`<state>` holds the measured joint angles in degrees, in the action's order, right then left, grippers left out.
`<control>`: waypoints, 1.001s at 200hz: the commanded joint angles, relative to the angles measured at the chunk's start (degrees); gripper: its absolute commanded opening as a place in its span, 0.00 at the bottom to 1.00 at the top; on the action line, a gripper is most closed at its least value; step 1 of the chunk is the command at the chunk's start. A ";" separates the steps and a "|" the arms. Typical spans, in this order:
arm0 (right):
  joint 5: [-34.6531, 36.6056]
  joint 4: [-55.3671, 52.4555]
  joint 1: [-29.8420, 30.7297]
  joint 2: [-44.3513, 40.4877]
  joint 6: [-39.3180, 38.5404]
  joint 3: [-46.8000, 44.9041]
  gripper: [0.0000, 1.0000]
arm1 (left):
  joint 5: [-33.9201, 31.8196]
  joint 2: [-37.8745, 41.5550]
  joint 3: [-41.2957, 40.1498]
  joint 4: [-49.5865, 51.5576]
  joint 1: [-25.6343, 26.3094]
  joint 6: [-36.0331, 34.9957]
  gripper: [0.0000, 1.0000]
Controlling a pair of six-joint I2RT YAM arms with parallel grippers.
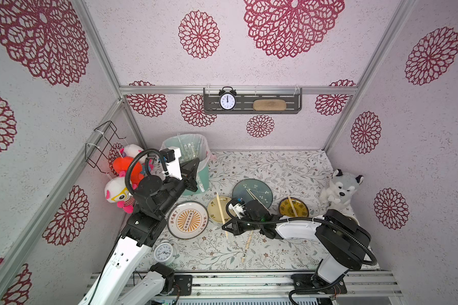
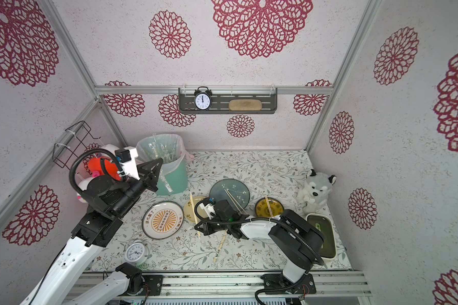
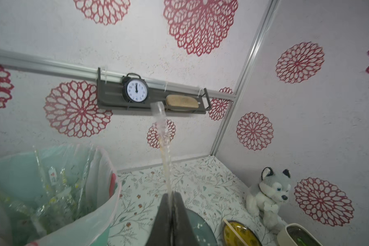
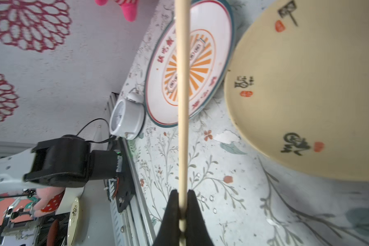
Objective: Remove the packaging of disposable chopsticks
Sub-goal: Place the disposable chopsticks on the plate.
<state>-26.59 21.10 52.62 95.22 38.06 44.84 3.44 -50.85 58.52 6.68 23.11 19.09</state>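
My left gripper (image 1: 197, 174) (image 3: 172, 192) is raised beside the green bin (image 1: 205, 177) and shut on the packaging (image 3: 162, 136), a clear sleeve that sticks out past the fingertips. Several more sleeves (image 3: 51, 181) lie in the bin. Low over the table, my right gripper (image 1: 224, 226) (image 4: 183, 191) is shut on bare disposable chopsticks (image 1: 220, 210) (image 4: 183, 85) that slant over the cream plate (image 1: 214, 211). Other chopsticks rest on the blue-grey plate (image 1: 253, 196) and the yellow plate (image 1: 291, 203). One more pair (image 1: 246, 248), with dark print on it, lies on the cloth.
An orange sunburst plate (image 1: 187, 220) and a white alarm clock (image 1: 164, 252) sit at the front left. A husky plush (image 1: 341, 190) and a cream-rimmed green container (image 2: 323, 235) are at the right. Plush toys (image 1: 122, 190) crowd the left wall.
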 commanded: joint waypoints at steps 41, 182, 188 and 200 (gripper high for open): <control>18.82 -48.78 -0.13 8.95 -8.77 24.99 0.00 | 0.11 -2.12 2.09 7.22 -0.79 0.88 0.07; 19.58 -72.06 -0.51 24.94 -15.77 52.46 0.00 | 4.42 -2.14 1.28 8.76 -4.26 0.42 0.07; 20.35 -73.54 -0.59 25.32 -15.74 53.61 0.00 | 4.55 -2.15 1.40 8.81 -4.30 0.42 0.07; 20.45 -74.89 -0.52 25.99 -15.92 55.14 0.00 | 4.82 -2.02 1.42 8.81 -4.40 0.42 0.07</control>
<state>-7.11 -47.44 52.29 120.79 23.51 95.88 6.96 -52.90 59.42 15.75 19.44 19.70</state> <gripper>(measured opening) 0.067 0.069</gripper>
